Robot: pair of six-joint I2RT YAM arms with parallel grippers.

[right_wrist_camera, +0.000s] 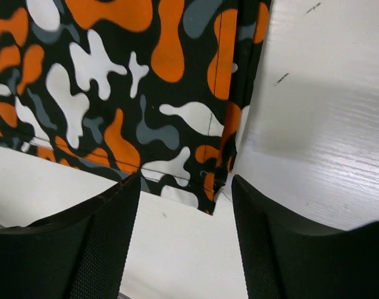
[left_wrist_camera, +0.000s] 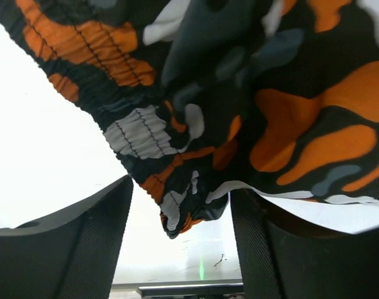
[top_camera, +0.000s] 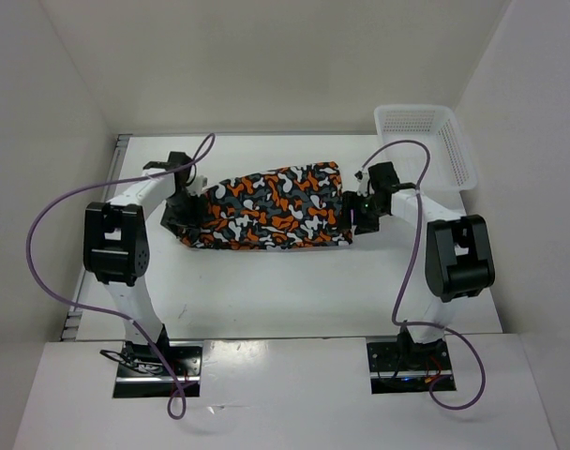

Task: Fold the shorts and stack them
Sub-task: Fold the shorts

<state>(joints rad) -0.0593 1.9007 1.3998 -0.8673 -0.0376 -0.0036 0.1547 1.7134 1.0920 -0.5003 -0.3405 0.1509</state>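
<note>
Shorts (top_camera: 271, 211) lie on the worktop (right_wrist_camera: 314, 124), stretched between both arms. Left fingers (left_wrist_camera: 83, 249) apart, waistband (left_wrist_camera: 139, 134) bunched between them. Right fingers (right_wrist_camera: 83, 249) apart, straddling the hem corner (right_wrist_camera: 205, 187). I judge: pinch both layers deep, then lift evenly.

A robot lab cell: plain white walls (top_camera: 266, 66) around a table (top_camera: 266, 291).
</note>
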